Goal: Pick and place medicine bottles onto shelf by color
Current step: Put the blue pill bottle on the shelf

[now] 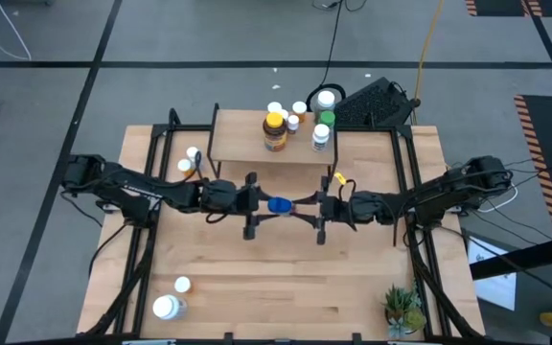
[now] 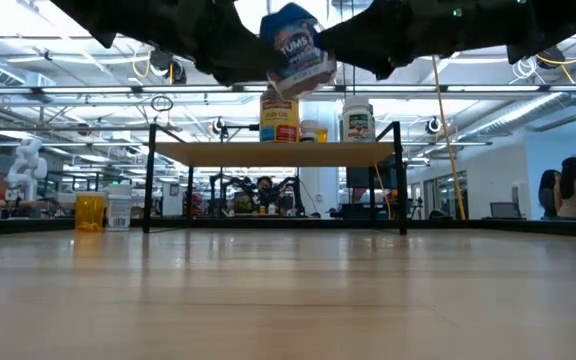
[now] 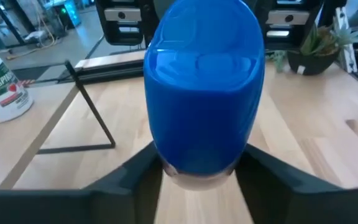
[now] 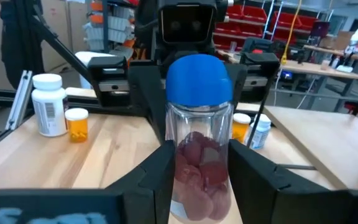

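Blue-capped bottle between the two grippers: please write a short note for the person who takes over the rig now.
Both grippers meet mid-table, above the surface. The left gripper and the right gripper are each shut on the blue-capped bottle, one at each end.
Done: an amber bottle and a green-capped bottle stand on the shelf.
Left: the held bottle, two bottles at the near left, others beside and behind the shelf.

We can read the label on the blue-capped clear bottle (image 2: 295, 45) in the low view. Left wrist view: its blue cap (image 3: 204, 81) hides the body. Bottles behind the light-wood shelf (image 1: 247, 144) can be identified by colour.
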Motion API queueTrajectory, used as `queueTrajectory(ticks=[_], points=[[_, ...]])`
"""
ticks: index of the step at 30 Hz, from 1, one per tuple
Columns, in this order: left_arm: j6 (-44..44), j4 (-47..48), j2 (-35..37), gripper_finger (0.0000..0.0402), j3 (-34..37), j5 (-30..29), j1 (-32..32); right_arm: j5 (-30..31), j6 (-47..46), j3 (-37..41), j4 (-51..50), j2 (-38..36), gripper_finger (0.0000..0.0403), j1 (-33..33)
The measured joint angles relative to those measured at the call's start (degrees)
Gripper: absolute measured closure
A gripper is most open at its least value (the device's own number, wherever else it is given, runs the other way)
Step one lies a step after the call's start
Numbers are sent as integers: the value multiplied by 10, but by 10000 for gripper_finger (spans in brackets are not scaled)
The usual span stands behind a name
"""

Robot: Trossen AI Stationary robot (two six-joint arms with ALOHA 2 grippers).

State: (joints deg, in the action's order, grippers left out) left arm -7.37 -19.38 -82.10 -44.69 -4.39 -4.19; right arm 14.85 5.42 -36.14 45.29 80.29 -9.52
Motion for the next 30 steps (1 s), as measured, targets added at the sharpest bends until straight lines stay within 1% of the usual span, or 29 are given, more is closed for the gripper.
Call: queueTrajectory(ticks=[3,5,8,10,15,18,22,25,26,30], points=[[1,2,1,260,0,2,0,-1,0,0,0,0,277,0],[1,4,1,280,0,3,0,-2,-7,0,-8,0,277,0],[2,9,0,280,0,4,0,-3,-26,-1,-24,0,273,0],[0,17,0,280,0,2,0,-3,-38,-1,-34,0,261,1],[-5,58,0,280,0,-20,0,1,-78,-1,-87,-1,209,11],[10,93,-5,280,0,-40,0,1,-101,-1,-175,-14,178,21],[41,144,-40,280,1,-63,-4,1,-154,0,-316,-35,150,28],[51,129,-72,280,0,-63,-7,-2,-185,0,-373,-60,143,28],[53,117,-85,280,0,-63,-8,-9,-193,0,-378,-66,143,28],[56,82,-122,280,0,-62,-8,-57,-213,-11,-392,-87,143,28]])
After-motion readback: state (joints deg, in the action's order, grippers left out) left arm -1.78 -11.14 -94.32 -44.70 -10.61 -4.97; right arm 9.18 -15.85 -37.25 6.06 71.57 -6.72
